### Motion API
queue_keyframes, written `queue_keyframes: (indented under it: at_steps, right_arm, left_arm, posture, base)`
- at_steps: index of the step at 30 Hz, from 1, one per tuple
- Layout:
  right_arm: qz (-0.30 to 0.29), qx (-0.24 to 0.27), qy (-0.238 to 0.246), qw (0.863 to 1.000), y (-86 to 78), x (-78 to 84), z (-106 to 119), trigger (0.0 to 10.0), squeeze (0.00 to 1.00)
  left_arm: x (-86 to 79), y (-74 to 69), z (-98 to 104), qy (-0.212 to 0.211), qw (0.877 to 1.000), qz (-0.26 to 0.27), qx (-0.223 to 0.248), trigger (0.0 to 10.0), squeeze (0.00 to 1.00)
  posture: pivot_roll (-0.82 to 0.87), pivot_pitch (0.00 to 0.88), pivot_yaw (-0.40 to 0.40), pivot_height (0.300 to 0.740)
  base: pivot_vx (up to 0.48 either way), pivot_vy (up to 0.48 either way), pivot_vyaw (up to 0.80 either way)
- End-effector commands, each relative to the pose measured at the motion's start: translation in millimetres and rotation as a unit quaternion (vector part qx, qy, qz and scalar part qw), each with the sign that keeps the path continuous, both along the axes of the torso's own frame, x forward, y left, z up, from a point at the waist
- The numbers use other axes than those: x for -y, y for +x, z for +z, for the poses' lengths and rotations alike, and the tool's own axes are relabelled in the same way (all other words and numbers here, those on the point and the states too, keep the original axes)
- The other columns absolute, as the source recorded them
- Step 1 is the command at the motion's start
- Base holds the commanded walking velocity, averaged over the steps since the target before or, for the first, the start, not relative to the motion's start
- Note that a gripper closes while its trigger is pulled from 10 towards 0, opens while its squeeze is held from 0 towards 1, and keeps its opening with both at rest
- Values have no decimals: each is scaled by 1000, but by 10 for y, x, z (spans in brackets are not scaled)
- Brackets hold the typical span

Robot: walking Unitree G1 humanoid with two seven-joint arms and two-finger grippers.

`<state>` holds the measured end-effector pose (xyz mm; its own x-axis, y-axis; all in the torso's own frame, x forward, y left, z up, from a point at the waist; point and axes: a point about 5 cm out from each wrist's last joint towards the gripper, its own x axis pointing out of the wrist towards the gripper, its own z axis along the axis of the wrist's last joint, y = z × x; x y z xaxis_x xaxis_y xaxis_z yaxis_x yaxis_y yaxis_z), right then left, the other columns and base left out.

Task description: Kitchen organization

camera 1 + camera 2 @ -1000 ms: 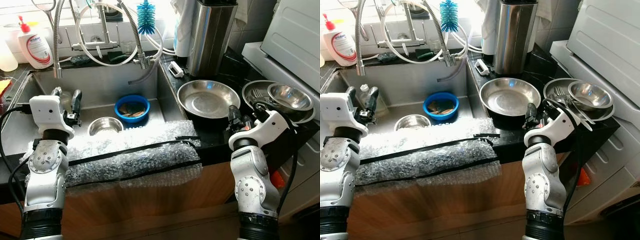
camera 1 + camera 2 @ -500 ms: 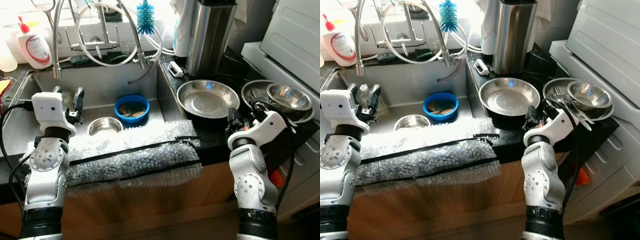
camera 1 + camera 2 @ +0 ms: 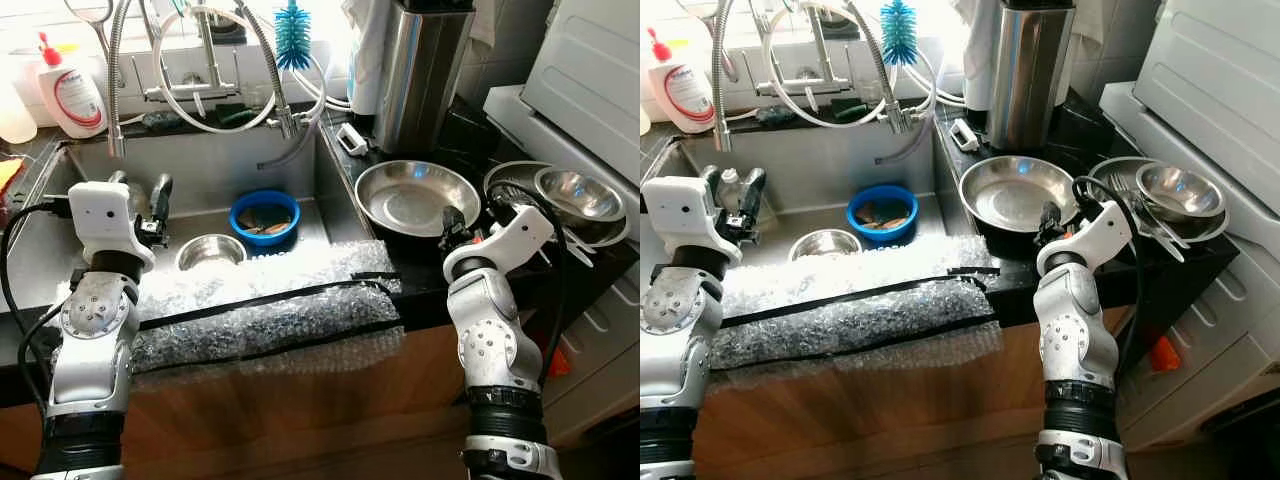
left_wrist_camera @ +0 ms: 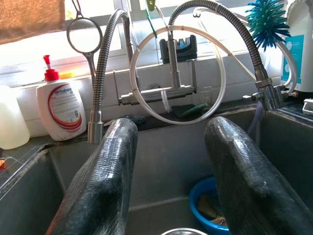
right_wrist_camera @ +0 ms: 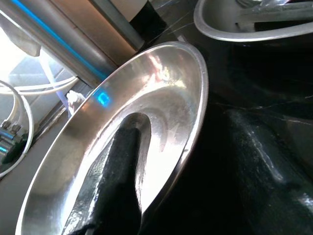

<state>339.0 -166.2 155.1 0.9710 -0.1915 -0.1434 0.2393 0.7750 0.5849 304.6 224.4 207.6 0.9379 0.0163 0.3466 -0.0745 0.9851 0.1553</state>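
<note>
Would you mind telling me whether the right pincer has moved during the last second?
Yes. The right pincer has moved leftward to the rim of the large round steel pan on the black counter; its fingers are open, straddling that rim.

Three steel bowls, one blue bowl, one soap bottle.

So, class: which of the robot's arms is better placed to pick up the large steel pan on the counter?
The right. Its end effector is open astride the large steel pan's near rim, while the left end effector hovers over the sink.
</note>
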Motion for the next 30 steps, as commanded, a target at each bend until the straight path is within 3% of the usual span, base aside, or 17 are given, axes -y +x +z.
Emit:
queue_keyframes:
  at_steps: [1,2,3,4,5,24,30]
  right_arm:
    - [-5,-31,10,999,11,2,-106,10000,0]
    - [-4,-30,12,999,16,-3,-107,8039,0]
    - [-3,-30,14,999,20,-6,-107,8039,0]
    - [-2,-29,17,999,25,-12,-108,2353,0]
    - [-2,-29,20,999,27,-15,-108,0,0]
    - [15,-26,50,998,114,-89,-81,0,0]
    - [30,57,67,996,126,-142,95,0,0]
  left_arm:
    - [42,15,91,17,1000,-7,8,10000,0]
    - [49,18,88,18,1000,-9,7,10000,0]
    - [53,20,86,18,1000,-10,7,10000,0]
    - [56,22,84,18,1000,-11,6,10000,0]
    - [59,24,82,18,1000,-12,6,10000,0]
    - [178,60,77,39,998,-46,-6,10000,0]
    - [95,63,179,23,999,-4,29,10000,0]
  posture:
    - [-51,0,-11,740]
    - [-51,0,-11,740]
    - [-52,0,-10,740]
    - [-53,0,-9,740]
    - [-53,0,-9,740]
    - [-42,0,-7,740]
    - [-36,0,-10,740]
  base:
    - [0,0,0]
    - [0,0,0]
    - [0,0,0]
    - [0,0,0]
    - [0,0,0]
    - [0,0,0]
    - [0,0,0]
